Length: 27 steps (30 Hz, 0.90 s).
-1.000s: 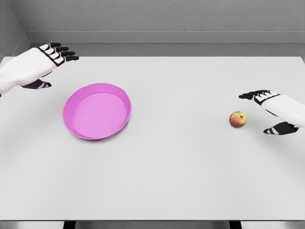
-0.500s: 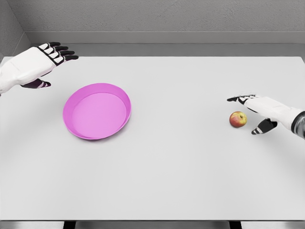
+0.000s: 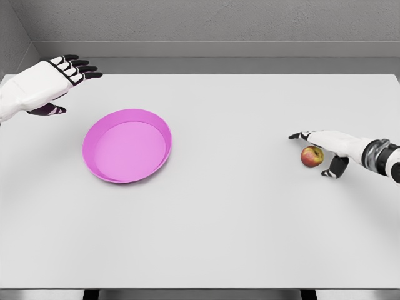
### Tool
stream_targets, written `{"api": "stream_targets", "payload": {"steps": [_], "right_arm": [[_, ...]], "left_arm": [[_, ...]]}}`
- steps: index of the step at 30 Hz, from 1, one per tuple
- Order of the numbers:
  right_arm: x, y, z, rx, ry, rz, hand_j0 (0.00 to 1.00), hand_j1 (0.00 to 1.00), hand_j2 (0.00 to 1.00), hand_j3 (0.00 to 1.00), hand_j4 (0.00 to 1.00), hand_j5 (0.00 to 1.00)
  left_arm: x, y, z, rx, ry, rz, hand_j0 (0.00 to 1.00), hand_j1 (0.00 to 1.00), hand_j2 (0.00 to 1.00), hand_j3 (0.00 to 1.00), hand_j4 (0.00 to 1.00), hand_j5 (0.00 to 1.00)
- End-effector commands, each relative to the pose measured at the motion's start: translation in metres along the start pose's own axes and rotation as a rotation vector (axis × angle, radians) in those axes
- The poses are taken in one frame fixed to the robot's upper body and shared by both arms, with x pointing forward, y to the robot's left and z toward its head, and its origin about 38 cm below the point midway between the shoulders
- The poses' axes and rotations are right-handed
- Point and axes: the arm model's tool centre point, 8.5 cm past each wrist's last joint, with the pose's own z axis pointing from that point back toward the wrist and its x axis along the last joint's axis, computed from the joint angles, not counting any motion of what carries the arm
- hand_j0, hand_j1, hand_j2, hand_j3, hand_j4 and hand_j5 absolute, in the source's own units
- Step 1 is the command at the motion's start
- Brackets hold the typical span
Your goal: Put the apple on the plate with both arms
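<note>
White right hand (image 3: 326, 149) — fingers splayed around apple (image 3: 311, 156).

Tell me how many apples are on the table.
1. The apple lies on the table at the right, far from the plate, with the right hand open around it.
</note>
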Motion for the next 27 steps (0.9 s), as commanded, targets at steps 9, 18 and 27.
{"api": "stream_targets", "payload": {"steps": [9, 18, 27], "right_arm": [[0.0, -0.013, 0.008, -0.006, -0.002, 0.001, 1.0, 1.0, 1.0, 1.0, 1.0, 1.0], [0.003, -0.019, 0.009, -0.016, -0.01, 0.011, 0.94, 0.94, 0.94, 0.94, 0.94, 0.94], [0.009, -0.016, 0.009, -0.007, -0.031, 0.022, 0.66, 0.66, 0.66, 0.66, 0.66, 0.66]], "left_arm": [[0.0, 0.001, 0.0, 0.005, 0.0, 0.004, 1.0, 1.0, 1.0, 1.0, 1.0, 1.0], [0.0, 0.001, 0.0, 0.005, 0.0, 0.004, 1.0, 1.0, 1.0, 1.0, 1.0, 1.0], [0.0, 0.001, 0.0, 0.005, 0.0, 0.004, 1.0, 1.0, 1.0, 1.0, 1.0, 1.0]]}}
